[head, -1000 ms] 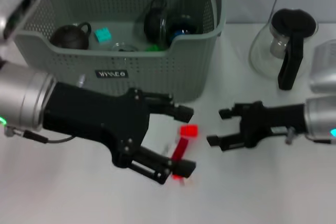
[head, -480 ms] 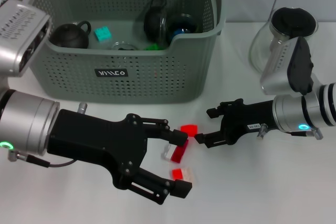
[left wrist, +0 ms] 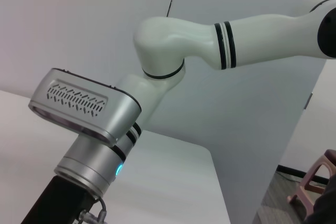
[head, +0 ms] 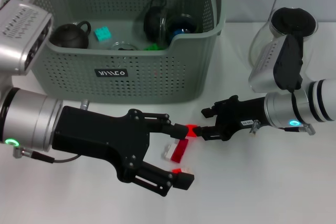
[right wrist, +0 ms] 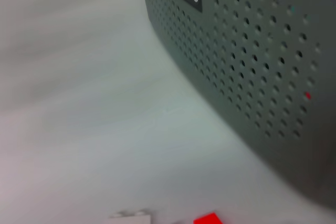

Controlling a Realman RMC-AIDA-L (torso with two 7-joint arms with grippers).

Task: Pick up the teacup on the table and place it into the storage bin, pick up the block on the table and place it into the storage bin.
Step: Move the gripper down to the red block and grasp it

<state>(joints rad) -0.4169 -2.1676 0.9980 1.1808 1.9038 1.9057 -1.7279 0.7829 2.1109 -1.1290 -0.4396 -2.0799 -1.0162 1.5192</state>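
Note:
Several small blocks lie on the white table in front of the storage bin: a red block, a clear block beside it, a small red piece and a red block. My left gripper is open, its black fingers spread high above the first three. My right gripper is open, its lower fingertip touching the last red block. No teacup shows on the table; dark cups lie in the bin. The right wrist view shows the bin wall, a red block and a clear block.
A glass pitcher with a black lid and handle stands at the back right. Inside the bin are a dark teapot and a teal block. The left wrist view shows my right arm and a wall.
My right gripper has moved left until its tip reaches the red block. My left gripper has shifted lower, its fingers still well above the other blocks.

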